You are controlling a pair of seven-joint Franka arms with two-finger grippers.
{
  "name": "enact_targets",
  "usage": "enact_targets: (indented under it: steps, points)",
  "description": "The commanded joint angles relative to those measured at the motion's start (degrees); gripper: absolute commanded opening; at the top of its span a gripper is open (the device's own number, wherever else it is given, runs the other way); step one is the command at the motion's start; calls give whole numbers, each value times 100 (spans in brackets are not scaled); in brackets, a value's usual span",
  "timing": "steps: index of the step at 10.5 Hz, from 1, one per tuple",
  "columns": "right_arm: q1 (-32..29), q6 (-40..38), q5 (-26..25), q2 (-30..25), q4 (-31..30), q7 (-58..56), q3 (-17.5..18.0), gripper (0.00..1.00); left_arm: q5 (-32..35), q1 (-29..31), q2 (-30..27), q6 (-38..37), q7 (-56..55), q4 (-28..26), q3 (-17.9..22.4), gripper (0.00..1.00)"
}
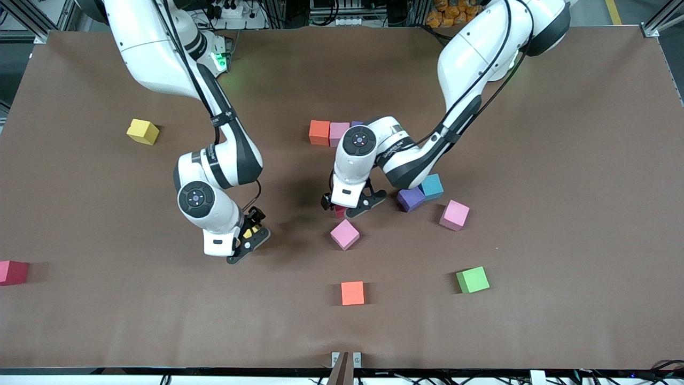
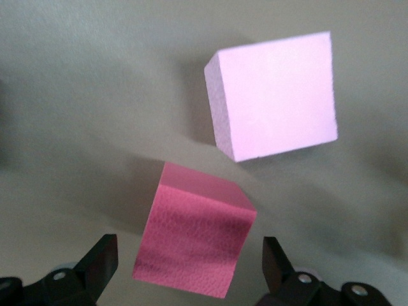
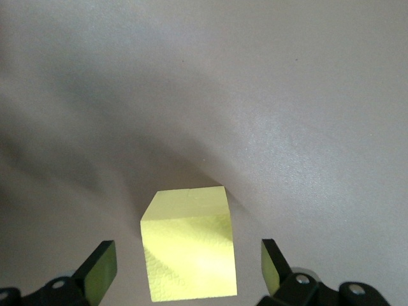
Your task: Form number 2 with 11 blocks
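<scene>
1. My left claw (image 1: 352,206) is low over the middle of the table (image 1: 561,299), fingers spread wide. A dark pink block (image 2: 194,245) sits between them in the left wrist view, with a gap on each side; nothing is gripped.
2. Just beside that block lies a light pink block (image 1: 344,234), nearer the front camera and not touching it.
3. My right claw (image 1: 248,240) is low over the table toward the right arm's end, also spread wide. A yellow block (image 3: 191,245) sits between its fingers, clear of both.
4. The start of the number 2 is a short row of an orange block (image 1: 319,132) and a pink block (image 1: 339,133) touching side by side, with a purple block (image 1: 357,123) mostly hidden by my left arm, so I cannot tell how it joins.
5. Loose blocks: a second purple block (image 1: 410,199) touching a blue block (image 1: 430,186); another pink block (image 1: 455,215) near them; a green block (image 1: 473,279) and a second orange block (image 1: 352,293) nearer the front camera.
6. Toward the right arm's end: a second yellow block (image 1: 142,131) well apart, and a red block (image 1: 13,272) at the table's edge.
7. Surface: a brown matte cover, faintly rippled along the front edge. Aluminium framing and cables run past the table at the arm bases.
</scene>
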Motion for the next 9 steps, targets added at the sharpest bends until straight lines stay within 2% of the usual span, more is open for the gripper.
enact_targets:
  steps: [1,3,4,5,6,7,9]
  points:
    - [-47,289,-65,19,-185,-84,51,100,141,-169,94,27,117,169,174,100]
    - [-47,343,-30,37,-265,-119,51,100,124,-511,207,45,82,318,578,100]
    - [-47,351,-12,63,-274,-267,51,100,124,-574,286,45,73,380,632,100]
    - [-47,395,-3,98,-283,-312,51,100,89,-566,287,36,73,380,632,55]
    - [-47,474,5,98,-344,-304,51,100,-16,-540,278,36,73,372,632,1]
    - [-47,535,6,107,-353,-304,51,98,-191,-531,252,27,73,372,632,0]
    - [-38,536,6,125,-353,-286,51,35,-175,-452,69,-103,99,311,632,0]
